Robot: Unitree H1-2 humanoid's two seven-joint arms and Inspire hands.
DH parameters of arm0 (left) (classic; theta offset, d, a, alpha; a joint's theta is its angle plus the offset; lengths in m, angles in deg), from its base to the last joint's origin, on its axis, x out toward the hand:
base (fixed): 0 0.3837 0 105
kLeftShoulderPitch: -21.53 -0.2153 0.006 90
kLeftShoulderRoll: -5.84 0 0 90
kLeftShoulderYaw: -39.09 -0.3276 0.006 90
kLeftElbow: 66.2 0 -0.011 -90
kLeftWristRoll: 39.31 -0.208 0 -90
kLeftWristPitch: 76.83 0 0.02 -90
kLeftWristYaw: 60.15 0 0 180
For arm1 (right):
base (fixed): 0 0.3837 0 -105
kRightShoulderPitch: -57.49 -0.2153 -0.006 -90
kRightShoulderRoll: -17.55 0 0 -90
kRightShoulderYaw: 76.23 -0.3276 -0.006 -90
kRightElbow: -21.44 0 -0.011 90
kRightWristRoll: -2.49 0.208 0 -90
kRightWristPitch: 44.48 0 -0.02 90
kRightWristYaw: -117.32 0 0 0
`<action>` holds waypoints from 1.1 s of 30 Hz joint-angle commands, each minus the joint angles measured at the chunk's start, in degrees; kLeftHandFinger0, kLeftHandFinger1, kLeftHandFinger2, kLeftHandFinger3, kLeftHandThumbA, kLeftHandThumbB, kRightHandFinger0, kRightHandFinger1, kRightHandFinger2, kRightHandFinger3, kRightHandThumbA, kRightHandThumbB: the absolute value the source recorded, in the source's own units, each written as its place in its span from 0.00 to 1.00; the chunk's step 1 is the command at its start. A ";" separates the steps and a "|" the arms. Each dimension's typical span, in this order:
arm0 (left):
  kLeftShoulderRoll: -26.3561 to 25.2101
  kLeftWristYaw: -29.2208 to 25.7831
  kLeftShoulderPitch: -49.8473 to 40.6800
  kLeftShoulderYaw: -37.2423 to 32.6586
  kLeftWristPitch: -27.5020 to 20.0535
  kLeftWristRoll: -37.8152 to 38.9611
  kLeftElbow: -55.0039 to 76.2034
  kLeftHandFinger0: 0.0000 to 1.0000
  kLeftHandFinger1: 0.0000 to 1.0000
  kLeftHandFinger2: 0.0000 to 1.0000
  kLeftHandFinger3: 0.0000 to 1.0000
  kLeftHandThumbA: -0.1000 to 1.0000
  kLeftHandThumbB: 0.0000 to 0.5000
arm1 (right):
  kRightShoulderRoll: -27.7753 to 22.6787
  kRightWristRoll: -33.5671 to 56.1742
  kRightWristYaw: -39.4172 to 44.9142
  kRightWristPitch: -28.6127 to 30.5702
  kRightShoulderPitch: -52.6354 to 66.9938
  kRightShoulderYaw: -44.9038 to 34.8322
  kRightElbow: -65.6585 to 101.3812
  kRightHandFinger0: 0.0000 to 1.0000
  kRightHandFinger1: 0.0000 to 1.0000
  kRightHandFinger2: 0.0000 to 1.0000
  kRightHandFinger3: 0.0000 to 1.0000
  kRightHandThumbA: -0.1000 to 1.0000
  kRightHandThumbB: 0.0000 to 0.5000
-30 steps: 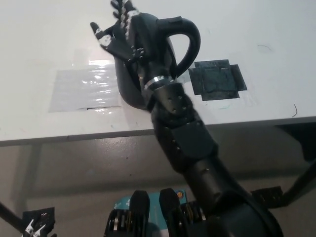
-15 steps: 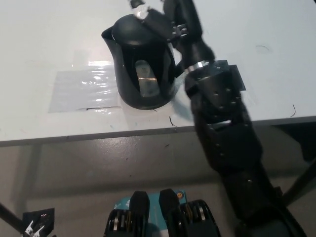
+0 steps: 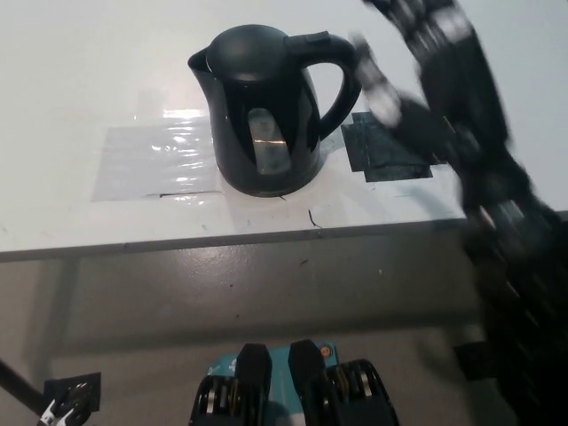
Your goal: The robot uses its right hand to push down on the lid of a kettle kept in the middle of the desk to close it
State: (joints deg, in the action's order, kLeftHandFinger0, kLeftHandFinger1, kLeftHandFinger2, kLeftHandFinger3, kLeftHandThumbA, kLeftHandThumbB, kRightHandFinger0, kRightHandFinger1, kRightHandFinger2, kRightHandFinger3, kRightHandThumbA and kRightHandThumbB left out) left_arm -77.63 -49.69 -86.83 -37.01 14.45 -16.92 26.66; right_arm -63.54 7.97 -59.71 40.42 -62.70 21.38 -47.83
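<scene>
One black kettle (image 3: 264, 111) with its lid (image 3: 251, 44) down, and the black right hand (image 3: 435, 67) apart from it at 3 o'clock.

On the white desk (image 3: 80, 62), going left to right: a shiny clear tape patch (image 3: 155, 160) lies at 9 o'clock of the kettle, its right edge running under the kettle's base. The kettle stands upright near the desk's front edge, spout toward 10 o'clock, handle (image 3: 335, 75) arching toward 3 o'clock, a pale water window on its near side. A dark tape patch (image 3: 386, 146) lies just beyond the handle. The right hand is blurred above that patch, holding nothing; its fingers (image 3: 377, 89) look spread, the nearest just beside the handle, though whether they touch it cannot be told. The left hand is just in sight at the bottom-left corner.
</scene>
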 commanded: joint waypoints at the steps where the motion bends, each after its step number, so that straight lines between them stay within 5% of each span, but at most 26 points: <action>1: -2.42 1.71 -0.07 1.73 -2.37 1.57 1.56 1.00 1.00 0.88 1.00 0.39 0.40 | -6.30 5.51 5.63 -2.78 8.23 -1.14 11.16 0.87 0.91 0.98 1.00 0.49 0.33; 10: -2.37 1.57 0.78 3.44 -2.31 2.30 1.29 1.00 1.00 0.89 1.00 0.40 0.44 | -10.65 3.93 5.40 4.65 21.28 -5.22 2.80 0.87 0.92 0.96 1.00 0.58 0.34; 19: -1.92 1.12 0.99 3.13 -1.84 1.88 1.59 1.00 1.00 0.89 1.00 0.38 0.34 | -8.95 3.85 5.72 12.71 24.72 -8.37 -12.35 0.96 0.98 1.00 1.00 0.52 0.09; 33: -0.78 0.97 2.69 3.35 -4.64 1.48 -0.38 1.00 1.00 0.88 1.00 0.41 0.41 | -7.49 2.42 4.80 21.07 19.10 -12.03 -41.98 1.00 1.00 1.00 1.00 0.51 0.00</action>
State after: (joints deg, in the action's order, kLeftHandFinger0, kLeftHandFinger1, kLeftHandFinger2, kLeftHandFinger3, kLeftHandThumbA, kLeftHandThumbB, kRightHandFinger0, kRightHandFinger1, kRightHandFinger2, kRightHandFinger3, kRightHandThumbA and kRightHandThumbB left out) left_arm -78.54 -49.26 -84.32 -34.30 13.61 -15.76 26.64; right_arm -70.56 10.31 -55.00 55.44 -40.10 10.64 -86.34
